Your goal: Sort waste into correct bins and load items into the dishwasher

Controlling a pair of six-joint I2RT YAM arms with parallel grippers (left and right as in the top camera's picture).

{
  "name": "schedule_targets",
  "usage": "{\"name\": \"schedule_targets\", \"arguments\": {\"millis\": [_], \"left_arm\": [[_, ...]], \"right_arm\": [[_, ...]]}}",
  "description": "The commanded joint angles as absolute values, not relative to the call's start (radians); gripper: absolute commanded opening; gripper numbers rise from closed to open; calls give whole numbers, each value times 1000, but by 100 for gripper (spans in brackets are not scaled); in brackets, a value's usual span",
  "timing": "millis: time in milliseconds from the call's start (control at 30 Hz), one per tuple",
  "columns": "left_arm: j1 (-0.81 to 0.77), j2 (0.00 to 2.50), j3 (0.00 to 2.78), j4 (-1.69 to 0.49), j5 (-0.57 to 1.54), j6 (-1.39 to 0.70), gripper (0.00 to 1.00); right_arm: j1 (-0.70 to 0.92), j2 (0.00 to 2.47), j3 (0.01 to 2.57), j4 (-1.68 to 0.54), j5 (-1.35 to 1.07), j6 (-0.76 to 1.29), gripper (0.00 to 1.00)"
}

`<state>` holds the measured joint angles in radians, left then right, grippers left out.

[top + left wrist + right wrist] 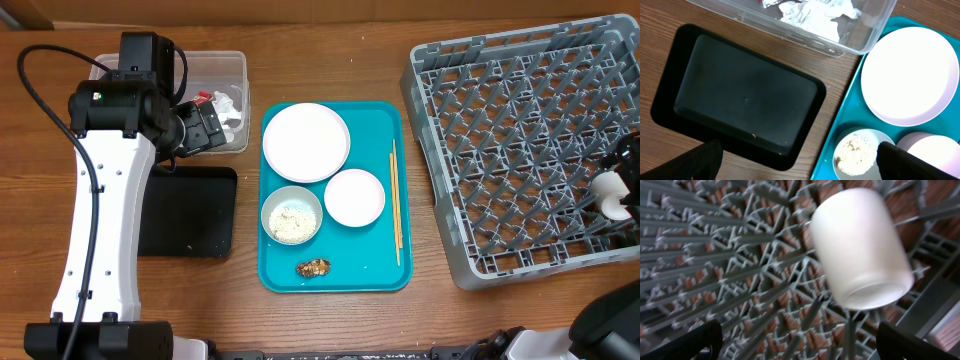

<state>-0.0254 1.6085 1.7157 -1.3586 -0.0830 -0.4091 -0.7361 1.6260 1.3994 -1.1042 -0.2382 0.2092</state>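
Left gripper (800,157) wide, facing black tray (745,95); right gripper (800,340) wide, its camera showing cup (860,245)

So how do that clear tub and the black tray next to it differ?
The clear tub is see-through and deeper; the black tray is opaque and shallow. The tub holds a crumpled white napkin; the tray is nearly bare. Both are rectangular with rounded corners and sit on the wooden table.
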Motion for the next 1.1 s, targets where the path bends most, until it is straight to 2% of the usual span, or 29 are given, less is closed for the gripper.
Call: {"name": "schedule_targets", "arguments": {"millis": [0, 233, 467, 700, 1067], "left_arm": [[-30, 1610, 1729, -1360, -84, -397, 100], [-33, 1610, 1729, -1357, -84, -397, 100], [-33, 1610, 1729, -1356, -85, -397, 100], [-33, 1610, 1729, -1357, -81, -397, 100], [-33, 1610, 1729, -1356, -59, -397, 100]], "right_arm": [[-696, 1568, 1473, -1124, -321, 182, 100], [-485, 1475, 1494, -1209, -336, 110, 100], [-110, 1485, 1462, -1320, -331, 60, 100], [184, 1494, 1332, -1194, -331, 59, 99], [366, 1579, 1163, -971, -303, 188, 83]]}}
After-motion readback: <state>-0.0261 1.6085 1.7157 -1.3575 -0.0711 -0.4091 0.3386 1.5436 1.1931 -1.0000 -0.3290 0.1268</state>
